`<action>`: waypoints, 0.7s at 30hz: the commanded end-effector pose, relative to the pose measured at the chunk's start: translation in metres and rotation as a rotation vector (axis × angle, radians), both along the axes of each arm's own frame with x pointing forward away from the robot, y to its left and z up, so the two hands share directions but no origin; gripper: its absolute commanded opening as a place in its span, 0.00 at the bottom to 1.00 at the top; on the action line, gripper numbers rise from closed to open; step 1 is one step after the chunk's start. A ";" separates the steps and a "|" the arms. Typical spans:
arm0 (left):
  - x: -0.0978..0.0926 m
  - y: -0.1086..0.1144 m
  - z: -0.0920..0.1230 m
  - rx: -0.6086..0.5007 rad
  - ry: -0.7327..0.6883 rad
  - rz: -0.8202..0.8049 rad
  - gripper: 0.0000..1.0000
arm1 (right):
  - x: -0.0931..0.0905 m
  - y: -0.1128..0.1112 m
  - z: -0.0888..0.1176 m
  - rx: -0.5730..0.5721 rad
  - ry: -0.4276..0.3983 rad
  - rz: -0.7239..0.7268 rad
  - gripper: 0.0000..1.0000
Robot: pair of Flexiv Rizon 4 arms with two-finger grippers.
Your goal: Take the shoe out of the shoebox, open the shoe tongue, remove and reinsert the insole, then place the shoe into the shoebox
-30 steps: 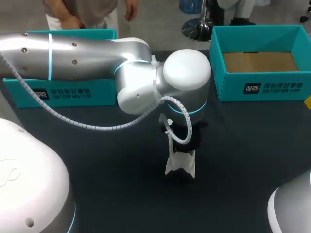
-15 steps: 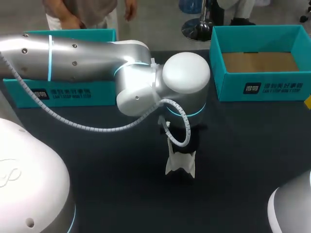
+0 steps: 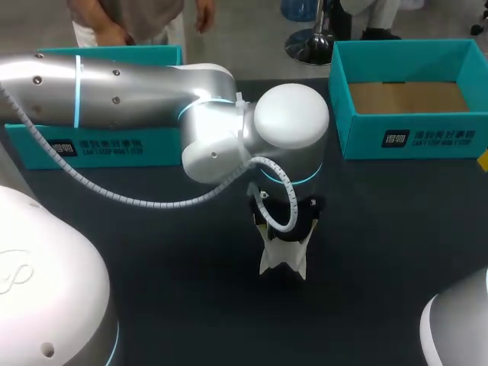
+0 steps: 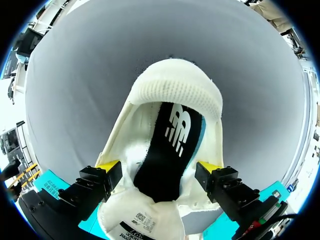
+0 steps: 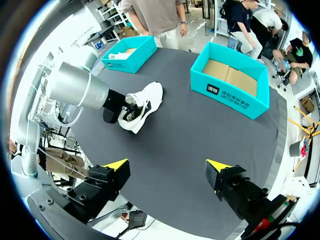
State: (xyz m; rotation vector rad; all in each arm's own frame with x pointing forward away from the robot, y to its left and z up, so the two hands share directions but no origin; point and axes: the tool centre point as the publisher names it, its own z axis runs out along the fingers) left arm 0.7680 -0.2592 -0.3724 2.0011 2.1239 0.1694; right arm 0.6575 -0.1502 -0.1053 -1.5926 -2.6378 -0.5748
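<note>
A: Starting at the left, what are the left fingers (image 4: 107, 166) doing?

B: They are apart, one on either side of the shoe (image 4: 172, 92) and over its opening. I can't see them pinching anything. The shoe lies on the desk (image 3: 152, 252) near the middle, well apart from the shoebox (image 3: 408, 99) at the right.

A: How would it handle?

B: Light, I'd judge, and soft in the upper, with knit and padding that will give under the fingers. The sole should be the stiff part. The tongue (image 4: 145, 227) looks folded back, so the black insole (image 4: 162, 165) is exposed.

A: Where should it be held?

B: Take the insole by its edge. It is thin and floppy, so it is likelier to bend than slide. To lift the shoe, pinch the padded rim or a side wall through the opening.

A: And the right fingers (image 5: 116, 165)?

B: Spread wide and empty, above the desk and well apart from the shoe. They could steady it.
</note>
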 end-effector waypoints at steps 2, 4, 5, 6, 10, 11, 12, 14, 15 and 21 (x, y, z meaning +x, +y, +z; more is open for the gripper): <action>-0.001 0.001 -0.002 0.000 -0.006 0.001 1.00 | 0.003 0.000 0.000 -0.002 0.006 0.001 1.00; -0.001 0.000 -0.002 0.001 -0.009 0.002 1.00 | 0.003 0.000 0.000 -0.002 0.006 0.001 1.00; -0.001 0.000 -0.001 0.001 -0.011 0.002 1.00 | 0.003 0.000 0.000 -0.002 0.006 0.001 1.00; 0.000 0.000 0.000 0.000 -0.011 0.001 1.00 | 0.003 0.000 0.000 -0.002 0.006 0.001 1.00; 0.000 -0.001 0.004 -0.001 -0.023 0.001 1.00 | 0.003 0.000 0.000 -0.002 0.006 0.001 1.00; 0.000 -0.001 0.006 -0.001 -0.025 0.002 1.00 | 0.003 0.000 0.000 -0.002 0.006 0.001 1.00; 0.000 -0.001 0.008 -0.002 -0.027 0.002 1.00 | 0.003 0.000 0.000 -0.002 0.006 0.001 1.00; 0.000 -0.001 0.011 -0.004 -0.038 0.002 1.00 | 0.003 0.000 0.000 -0.002 0.006 0.001 1.00; 0.000 -0.001 0.012 -0.004 -0.039 0.003 1.00 | 0.003 0.000 0.000 -0.002 0.006 0.001 1.00; 0.002 -0.001 0.021 -0.002 -0.061 0.004 1.00 | 0.003 0.000 0.000 -0.002 0.006 0.001 1.00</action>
